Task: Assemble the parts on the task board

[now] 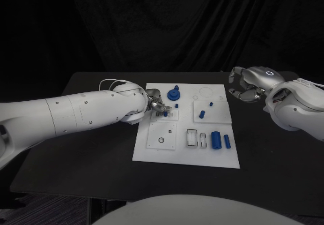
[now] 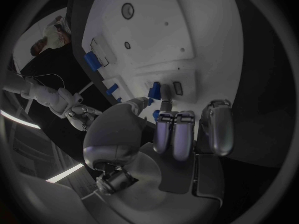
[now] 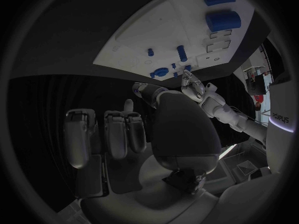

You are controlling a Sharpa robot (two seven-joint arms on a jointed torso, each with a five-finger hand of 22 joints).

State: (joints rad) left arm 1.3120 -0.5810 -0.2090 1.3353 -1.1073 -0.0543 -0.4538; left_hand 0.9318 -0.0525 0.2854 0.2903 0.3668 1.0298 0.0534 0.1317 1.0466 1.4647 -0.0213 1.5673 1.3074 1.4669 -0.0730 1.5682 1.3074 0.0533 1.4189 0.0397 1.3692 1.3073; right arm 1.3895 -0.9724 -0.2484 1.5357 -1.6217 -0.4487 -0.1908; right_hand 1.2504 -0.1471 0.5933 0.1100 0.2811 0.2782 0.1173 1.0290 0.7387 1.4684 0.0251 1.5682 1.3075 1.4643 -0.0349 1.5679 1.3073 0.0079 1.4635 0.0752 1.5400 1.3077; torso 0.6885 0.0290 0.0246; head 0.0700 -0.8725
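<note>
The white task board (image 1: 152, 152) lies mid-table. My left hand (image 1: 154, 104) reaches over its far left part, and thumb and a fingertip hover just above a small blue peg (image 1: 165, 112) that stands upright on a raised square plate. The left wrist view shows that peg (image 2: 154, 90) right at the fingertips (image 2: 166, 105), beside a small slot. A blue gear-like part (image 1: 174, 95) stands just beyond. Two blue cylinders (image 1: 216, 139) lie on the board's near right. My right hand (image 1: 246, 86) hovers off the board's far right corner, fingers loosely bent and apart, holding nothing.
More small blue pegs (image 1: 202, 113) stand on the right-hand square plate. Several rectangular slots (image 1: 192, 137) and a plate with round holes (image 1: 162, 139) occupy the board's near half. Black table (image 1: 88, 164) extends around the board on all sides.
</note>
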